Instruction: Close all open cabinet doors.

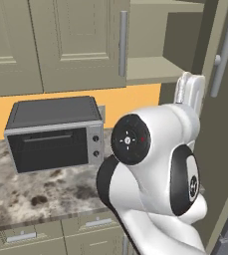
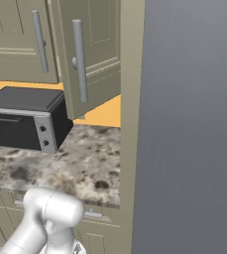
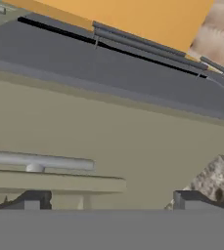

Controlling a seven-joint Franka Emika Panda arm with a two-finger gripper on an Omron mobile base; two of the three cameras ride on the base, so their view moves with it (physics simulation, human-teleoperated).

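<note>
Here the open cabinet door [image 3: 108, 141] lies just beyond the spread jaws.

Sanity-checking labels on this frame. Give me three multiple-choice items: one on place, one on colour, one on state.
1. Where does the toaster oven stand?
A. on the speckled stone counter, under the wall cabinets
B. on the floor
C. inside the open cabinet

2. What colour is the wall strip between counter and wall cabinets?
A. blue
B. orange
C. white

3. How does the wall-cabinet door nearest the tall grey panel stand?
A. shut flush
B. swung open
C. removed

Answers:
1 A, it rests on the counter below the doors.
2 B, the strip is orange in both base views.
3 B, the left base view shows bare shelves behind it.
</note>
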